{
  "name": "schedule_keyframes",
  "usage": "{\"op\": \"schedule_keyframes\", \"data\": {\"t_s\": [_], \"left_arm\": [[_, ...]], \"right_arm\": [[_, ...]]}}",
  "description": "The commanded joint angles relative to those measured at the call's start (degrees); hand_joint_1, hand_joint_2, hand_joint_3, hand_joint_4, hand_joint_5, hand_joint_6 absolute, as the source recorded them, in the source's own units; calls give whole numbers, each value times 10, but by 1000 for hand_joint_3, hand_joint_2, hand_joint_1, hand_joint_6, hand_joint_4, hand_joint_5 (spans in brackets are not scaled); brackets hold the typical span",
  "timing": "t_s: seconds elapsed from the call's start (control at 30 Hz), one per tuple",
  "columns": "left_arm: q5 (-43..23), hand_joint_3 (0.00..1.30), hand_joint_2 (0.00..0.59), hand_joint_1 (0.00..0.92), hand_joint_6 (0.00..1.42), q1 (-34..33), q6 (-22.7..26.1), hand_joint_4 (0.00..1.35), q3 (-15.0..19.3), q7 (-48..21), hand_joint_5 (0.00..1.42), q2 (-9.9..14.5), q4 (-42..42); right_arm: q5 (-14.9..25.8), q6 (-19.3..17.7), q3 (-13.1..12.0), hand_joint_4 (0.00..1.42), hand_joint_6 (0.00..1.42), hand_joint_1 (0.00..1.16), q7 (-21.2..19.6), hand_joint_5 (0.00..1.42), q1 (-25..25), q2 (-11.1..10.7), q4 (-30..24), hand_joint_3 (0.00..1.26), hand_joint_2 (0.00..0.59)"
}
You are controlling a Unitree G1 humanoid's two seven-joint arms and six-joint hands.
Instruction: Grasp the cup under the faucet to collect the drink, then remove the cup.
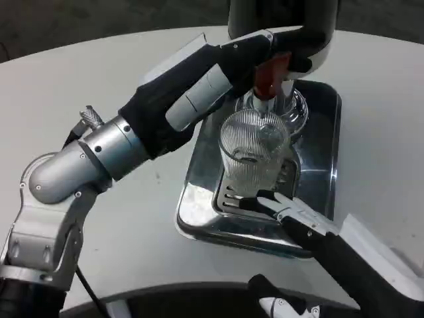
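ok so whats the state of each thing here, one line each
cup: upright on the tray grate, under the faucet, looks empty
faucet handle: left hand rests on it
tray: flat on the table
right hand: fingertips hovering in front of the cup, not gripping

One camera only, mounted on the robot's head or chest. It looks steeply down and forward over the white counter [79, 73]. Range is close: the forearms enter from the lower left and lower right corners and take up much of the picture. The metal drip tray [318, 179] sits just right of centre. The counter's curved far edge crosses the top, dark floor beyond it.
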Motion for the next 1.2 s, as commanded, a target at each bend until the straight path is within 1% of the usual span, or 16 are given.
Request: {"op": "schedule_keyframes", "data": {"t_s": [0.03, 0.5, 0.77, 1.2], "left_arm": [[22, 229, 45, 0, 76, 21, -14, 68, -24, -27, 163, 11, 10], [60, 240, 50, 0, 55, 17, -64, 67, -44, -25, 151, 23, 23], [80, 248, 51, 0, 47, 8, -92, 67, -52, -20, 150, 30, 37], [99, 273, 54, 0, 43, 11, -118, 76, -61, -15, 147, 43, 37]], "right_arm": [[0, 3, 4, 42, 0, 671, -5, 0, 3, 4, 1, 142, 452], [1, 1, -1, 42, 0, 671, -8, 0, 10, 4, -1, 142, 452], [1, 0, 0, 42, 0, 671, -10, 0, 13, 5, -3, 142, 452], [-1, -1, 2, 42, 0, 671, -13, 0, 15, 6, -3, 142, 452]]}}
